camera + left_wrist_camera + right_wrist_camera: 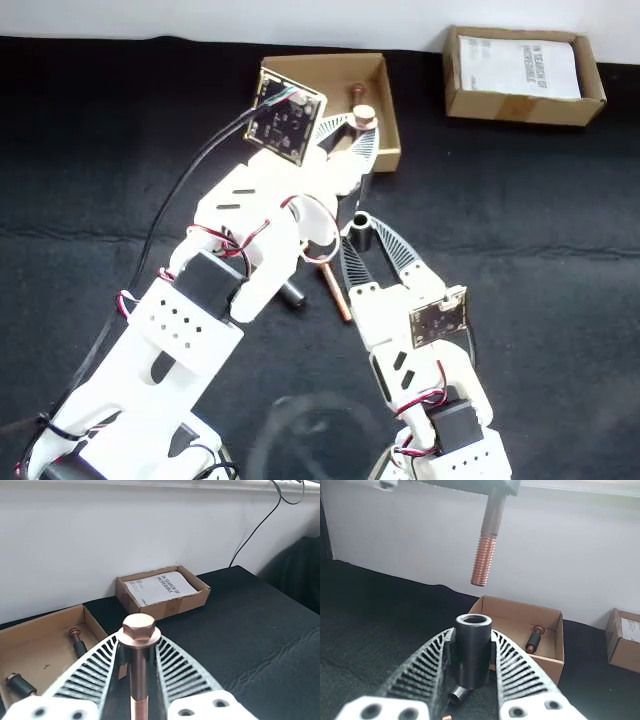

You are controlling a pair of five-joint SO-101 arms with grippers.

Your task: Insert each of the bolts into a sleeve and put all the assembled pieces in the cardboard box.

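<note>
Fingers [92, 667] closed on both parts.
The left gripper [138, 641] grips an upright bolt [138, 680] just above, not touching, the sleeve [472, 655] pinched by the right gripper [473, 634].

Two white arms stood on a black table [90, 150]. The left gripper [354, 135] clamped a copper bolt [363, 116], head up, at the near corner of an open cardboard box [325, 72]. Close by, the right gripper [364, 230] clasped a dark sleeve [361, 219]. A loose bolt [336, 292] and a loose sleeve [292, 294] lay between the arms. A second box [523, 105] sat well apart.
</note>
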